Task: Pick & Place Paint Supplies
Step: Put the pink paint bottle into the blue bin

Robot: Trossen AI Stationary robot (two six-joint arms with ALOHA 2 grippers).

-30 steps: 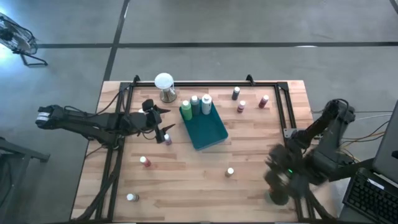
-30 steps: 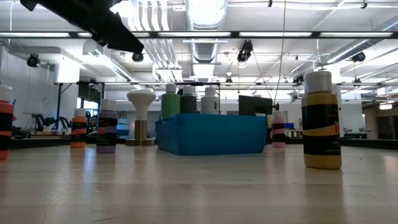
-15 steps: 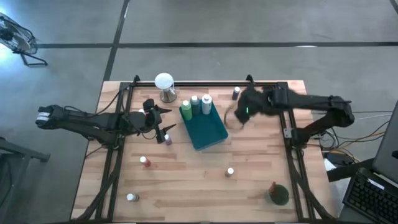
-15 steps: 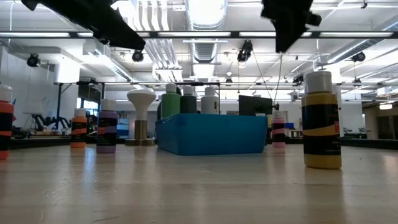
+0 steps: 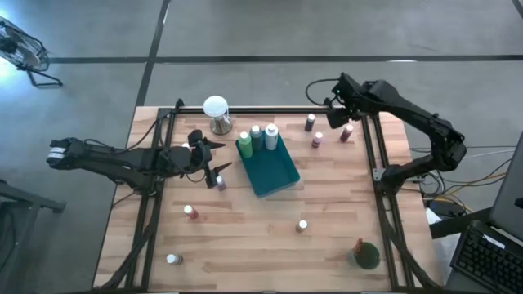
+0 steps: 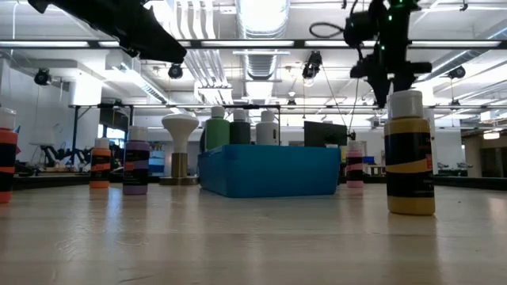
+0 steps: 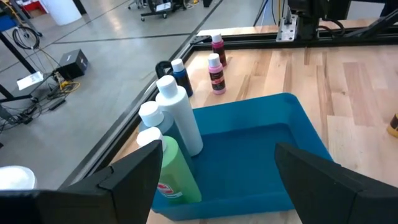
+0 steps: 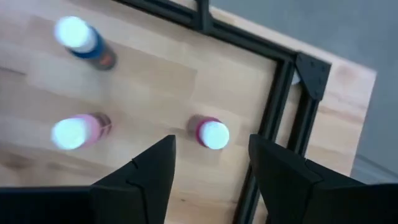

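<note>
The right gripper (image 8: pixel 208 171) is hanging open and empty just above a maroon bottle (image 8: pixel 211 134), which its wrist view is showing between the fingers; the overhead view is hiding that gap; the left gripper (image 7: pixel 214 180) is gaping empty before the teal tray (image 7: pixel 249 155).

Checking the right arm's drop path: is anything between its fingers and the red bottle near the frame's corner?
No. In the right wrist view the open right gripper hangs directly over the red bottle, with two other bottles to the left of it.
</note>
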